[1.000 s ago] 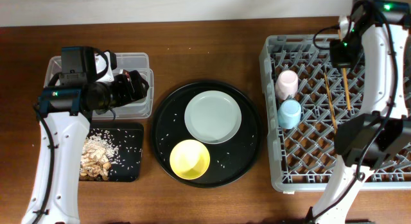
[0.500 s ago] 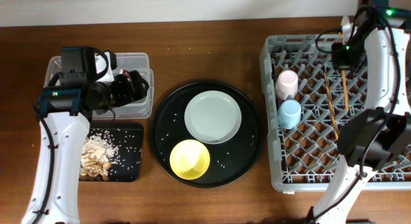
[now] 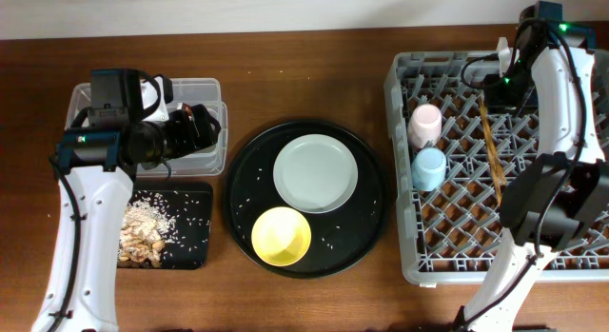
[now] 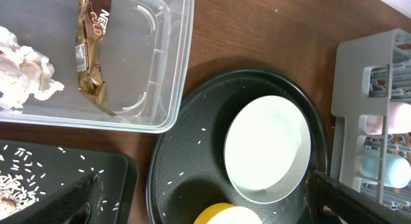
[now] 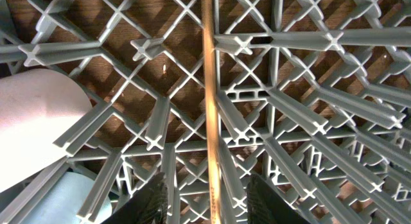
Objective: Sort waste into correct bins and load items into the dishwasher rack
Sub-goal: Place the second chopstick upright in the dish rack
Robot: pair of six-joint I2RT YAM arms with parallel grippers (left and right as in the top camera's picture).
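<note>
On the left of the brown surface [image 3: 304, 75], the left end effector [image 3: 211, 126] hangs over the right part of the clear tub [image 3: 205, 89], its fingers spread wide and grasping nothing. Inside the tub the crumpled tissue [image 4: 22, 70] lies at the left, with the wrapper [image 4: 90, 51] just beside it. The black tray [image 3: 195, 227] sits against the tub's near side and holds the food scraps [image 3: 143, 237] heaped at its left, with loose grains spread to the right. In the middle stands the round tray [image 3: 243, 194], speckled with stray grains. It carries the plate [image 3: 316, 173] and, touching the plate's near edge or nearly so, the yellow bowl [image 3: 281, 236]. On the right, the rack [image 3: 404, 180] holds the pink cup [image 3: 425, 123] and the blue cup [image 3: 430, 167] one behind the other in its left part. The chopsticks [image 3: 493, 146] lie flat on the lattice to the right of the cups. The right end effector [image 5: 212, 205] hovers over their far end, released, with a finger on either side and a gap to each.
</note>
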